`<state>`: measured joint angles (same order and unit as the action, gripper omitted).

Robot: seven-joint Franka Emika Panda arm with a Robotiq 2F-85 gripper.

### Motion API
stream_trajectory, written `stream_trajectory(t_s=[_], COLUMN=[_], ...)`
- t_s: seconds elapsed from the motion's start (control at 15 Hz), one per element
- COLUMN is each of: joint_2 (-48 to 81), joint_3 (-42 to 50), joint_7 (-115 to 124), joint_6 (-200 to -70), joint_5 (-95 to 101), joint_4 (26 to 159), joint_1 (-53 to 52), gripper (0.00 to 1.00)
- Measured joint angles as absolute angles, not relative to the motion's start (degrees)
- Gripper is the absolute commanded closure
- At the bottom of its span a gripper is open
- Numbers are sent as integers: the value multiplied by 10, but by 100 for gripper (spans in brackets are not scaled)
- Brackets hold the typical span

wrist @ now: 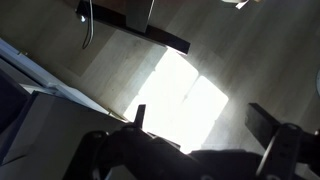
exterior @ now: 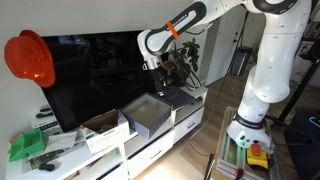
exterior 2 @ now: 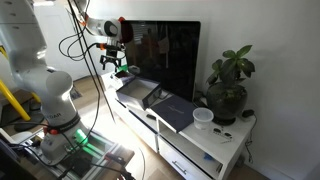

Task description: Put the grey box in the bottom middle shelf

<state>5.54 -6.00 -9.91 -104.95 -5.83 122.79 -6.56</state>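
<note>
Where we see the gripper [exterior: 155, 72]: at twelve o'clock above the grey box [exterior: 150, 118], apart.
Fingers [wrist: 140, 115]: wide, holding nothing.
Grey box: upright on the worktop [exterior: 197, 106].

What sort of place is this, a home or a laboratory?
Most likely a living room in a home, with a robot set up in it. A large television stands on a low white bench, and a potted plant stands beside the television.
</note>
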Motion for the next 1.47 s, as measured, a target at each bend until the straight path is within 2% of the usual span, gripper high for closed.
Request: stream_trajectory(t_s=[0.67, 1.0, 1.47], joint_2=[56, 96, 224], joint_3=[-60, -60, -66], joint_7=[-95, -21, 30], joint_6=[-1057, -1149, -1283], joint_5=[-57, -29, 14], joint_4=[1229, 1240, 1239], joint_1=[-66, -70, -100], gripper=[0, 0, 0])
